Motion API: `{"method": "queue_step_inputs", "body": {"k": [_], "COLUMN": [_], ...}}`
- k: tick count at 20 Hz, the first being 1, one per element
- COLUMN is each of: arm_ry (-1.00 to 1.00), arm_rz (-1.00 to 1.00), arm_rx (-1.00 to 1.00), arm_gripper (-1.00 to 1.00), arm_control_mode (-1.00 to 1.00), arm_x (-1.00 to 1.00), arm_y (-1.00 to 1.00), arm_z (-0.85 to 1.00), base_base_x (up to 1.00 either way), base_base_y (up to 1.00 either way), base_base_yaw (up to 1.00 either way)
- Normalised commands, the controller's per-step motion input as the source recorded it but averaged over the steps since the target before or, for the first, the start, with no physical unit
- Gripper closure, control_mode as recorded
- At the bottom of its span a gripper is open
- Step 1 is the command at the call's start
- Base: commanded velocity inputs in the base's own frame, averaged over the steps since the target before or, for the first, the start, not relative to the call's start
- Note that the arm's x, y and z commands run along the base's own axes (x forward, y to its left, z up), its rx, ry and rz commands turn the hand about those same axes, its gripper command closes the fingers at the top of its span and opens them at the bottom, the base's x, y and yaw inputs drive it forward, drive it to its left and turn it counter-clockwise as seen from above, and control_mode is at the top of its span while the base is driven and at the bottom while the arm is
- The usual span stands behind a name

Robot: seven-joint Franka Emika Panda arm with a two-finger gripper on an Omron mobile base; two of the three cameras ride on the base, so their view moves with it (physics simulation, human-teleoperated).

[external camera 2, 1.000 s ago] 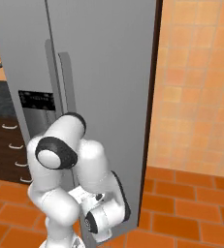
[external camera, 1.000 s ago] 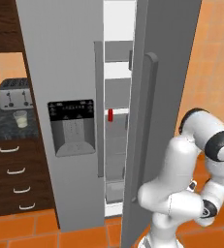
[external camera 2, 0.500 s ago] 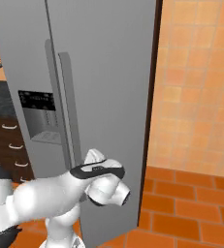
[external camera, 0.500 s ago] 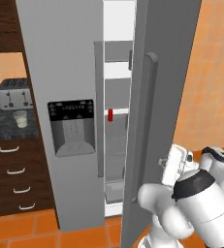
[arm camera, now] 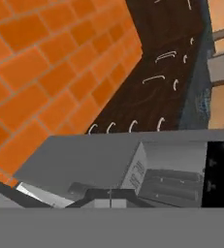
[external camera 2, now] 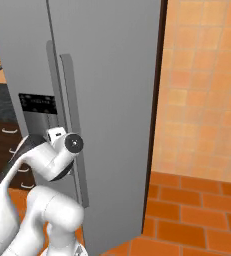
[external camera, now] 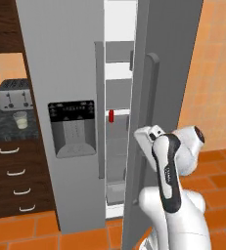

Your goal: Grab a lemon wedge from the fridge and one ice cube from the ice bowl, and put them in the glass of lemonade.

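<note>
The grey fridge [external camera: 70,63] stands with its right door [external camera: 163,58] swung partly out, leaving a gap onto white shelves. No lemon wedge shows on them, and the ice bowl is out of view. The glass of lemonade [external camera: 20,119] stands on the dark counter to the left, in front of the silver toaster [external camera: 14,93]. My gripper [external camera: 140,140] hangs by the open door's edge at mid height, aimed left and down. In the hand view its dark fingertips [arm camera: 109,196] sit together, shut on nothing, facing the left door's dispenser [arm camera: 171,181].
A small red item [external camera: 110,115] sits on a shelf inside the gap. Dark wooden drawers [external camera: 14,171] lie under the counter left of the fridge. The long door handles [external camera 2: 69,125] run beside my wrist. An orange tiled wall [external camera 2: 202,85] and floor lie to the right.
The arm has swung round and risen, bringing the hand up to the edge of the open right door. The fridge door and the counter items have not moved.
</note>
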Motion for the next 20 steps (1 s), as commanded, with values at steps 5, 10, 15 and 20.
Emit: {"method": "queue_step_inputs", "body": {"k": [5, 10, 15, 20], "arm_ry": [0.36, 0.4, 0.48, 0.58], "arm_rz": [0.0, -0.13, -0.06, 0.0], "arm_rx": [-0.92, -0.75, -0.77, -0.65], "arm_gripper": [1.0, 1.0, 1.0, 1.0], "arm_control_mode": [-1.0, -1.0, -1.0, -1.0], "arm_x": [0.27, 0.69, 0.79, 0.52], "arm_y": [1.0, 0.42, -0.07, -0.29], "arm_z": [0.27, 0.33, 0.27, 0.07], "base_base_x": [0.0, 0.0, 0.0, 0.0], "base_base_y": [0.0, 0.0, 0.0, 0.0], "base_base_yaw": [0.0, 0.0, 0.0, 0.0]}}
